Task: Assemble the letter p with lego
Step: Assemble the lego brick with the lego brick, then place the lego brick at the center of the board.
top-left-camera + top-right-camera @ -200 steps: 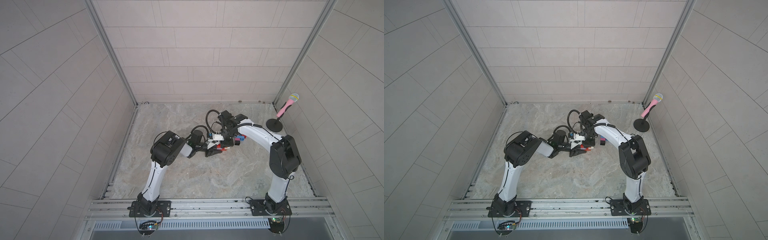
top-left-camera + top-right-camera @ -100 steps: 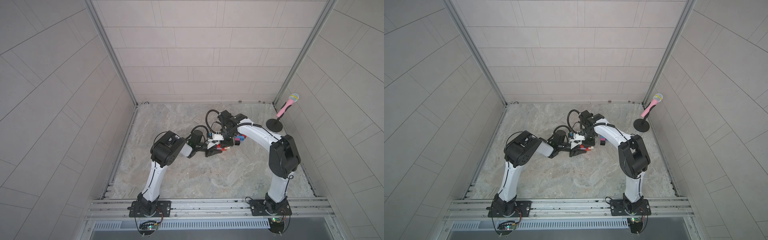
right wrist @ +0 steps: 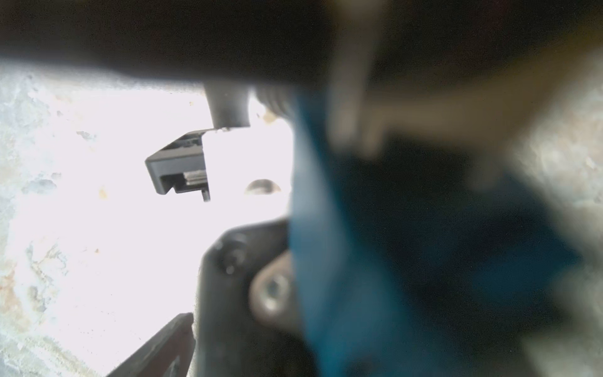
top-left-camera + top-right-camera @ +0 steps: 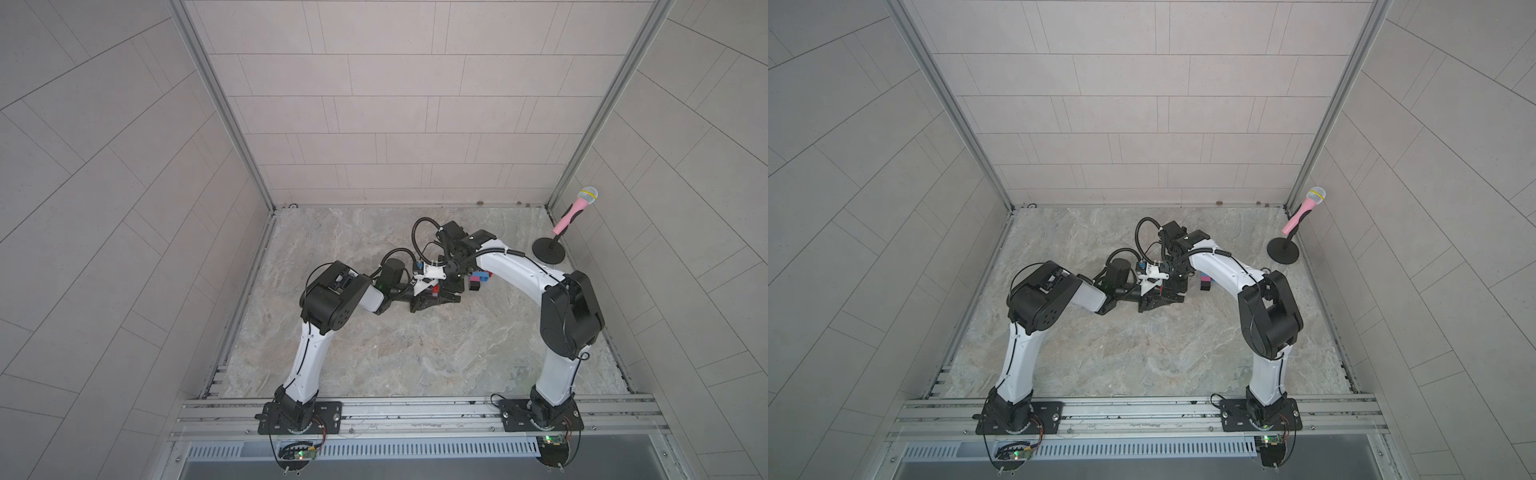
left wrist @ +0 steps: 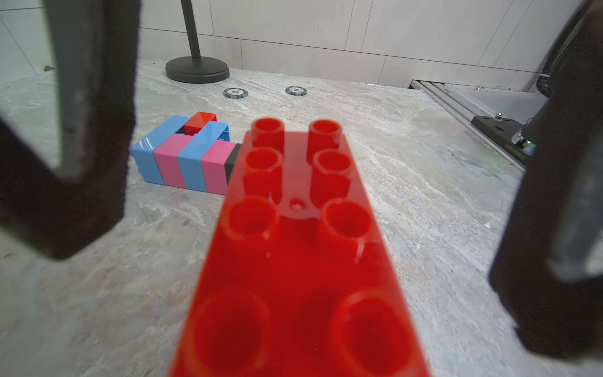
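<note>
Although neither arm has shifted in both top views, the right gripper (image 4: 452, 286) hangs over the left gripper (image 4: 428, 297). Left wrist view: left fingers (image 5: 81, 163) stand wide, clear of the red brick (image 5: 293, 244) between them, so likely a release. The blue-pink stack (image 5: 182, 163) lies just beyond, bare table (image 5: 408, 163) around. Right wrist view: blurred, a blue piece close up.

I see red oblong brick (image 5: 293, 244): glossy, two rows of four studs, studs facing up. It sits up off worktop (image 5: 424, 169), long axis pointing away from left wrist camera, near end out of frame. My left fingers (image 5: 81, 163) hang either side of it, clear gap each side, no touch. Beyond its far end, joined stack (image 5: 186, 163) lies on its side on worktop: blue, pink, blue, pink, black bands in row. Small red brick (image 5: 199, 121) is lodged between its two blue pieces, far side.
</note>
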Controlling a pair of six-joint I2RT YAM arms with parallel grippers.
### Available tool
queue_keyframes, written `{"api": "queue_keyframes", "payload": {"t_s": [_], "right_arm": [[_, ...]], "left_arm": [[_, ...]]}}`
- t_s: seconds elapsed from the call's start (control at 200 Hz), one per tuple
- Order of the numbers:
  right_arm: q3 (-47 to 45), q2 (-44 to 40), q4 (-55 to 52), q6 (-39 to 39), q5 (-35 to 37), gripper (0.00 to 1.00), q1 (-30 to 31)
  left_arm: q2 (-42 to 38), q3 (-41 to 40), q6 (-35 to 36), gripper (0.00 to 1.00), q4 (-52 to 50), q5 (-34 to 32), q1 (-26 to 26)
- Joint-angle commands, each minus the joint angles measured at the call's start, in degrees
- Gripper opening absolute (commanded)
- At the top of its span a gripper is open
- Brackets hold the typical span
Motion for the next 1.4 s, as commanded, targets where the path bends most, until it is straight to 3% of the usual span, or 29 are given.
{"api": "queue_keyframes", "payload": {"t_s": [0.0, 0.115, 0.22, 0.305, 0.405, 0.515, 0.635, 0.721, 0.821, 0.911, 1.196, 1.396], "right_arm": [[-2.5, -4.5, 3.1, 6.8, 7.3, 1.0, -2.1], [-5.1, -14.1, 9.7, 14.3, 10.8, 1.0, -2.5], [-9.4, -22.9, 19.1, 27.9, 18.0, 0.99, -3.1], [-10.7, -27.5, 20.8, 42.7, 19.3, 0.99, -6.6], [-14.1, -31.4, 21.2, 60.2, 9.7, 0.99, -15.3], [-20.7, -34.2, 24.9, 70.5, -1.1, 1.0, -24.1], [-26.4, -35.6, 26.7, 71.9, -3.8, 0.99, -27.1], [-27.6, -35.4, 27.0, 72.2, -4.9, 1.0, -27.5], [-27.2, -34.9, 26.6, 72.4, -6.7, 1.0, -27.6], [-26.8, -34.8, 25.9, 72.1, -6.9, 1.0, -27.6], [-26.5, -33.6, 25.3, 71.2, -6.5, 1.0, -27.7], [-26.3, -32.6, 25.1, 70.9, -6.6, 1.0, -27.9]], "left_arm": [[1.6, -3.4, -1.4, 0.0, -15.2, -9.4, -1.3], [-4.7, -2.5, -6.8, 0.02, -21.2, -15.7, -1.5], [-10.7, 1.9, -13.1, 0.02, -35.1, -20.2, -1.4], [-14.1, 6.9, -17.2, 0.02, -49.0, -19.5, -1.4], [-16.4, 10.2, -23.9, 0.02, -57.2, -14.0, -1.5], [-17.8, 9.8, -35.0, 0.0, -53.1, -6.4, -1.8], [-17.6, 8.1, -51.4, 0.0, -37.0, 2.0, -2.1], [-15.5, 8.4, -63.4, 0.0, -26.6, 3.3, -2.0], [-11.5, 10.6, -70.8, 0.0, -19.9, 4.0, -2.0], [-8.7, 13.2, -70.9, 0.0, -22.3, 3.0, -1.7], [-4.2, 20.6, -61.3, 0.06, -42.5, -1.6, 0.7], [-0.6, 23.2, -61.3, 0.1, -43.9, 0.1, 1.7]]}}
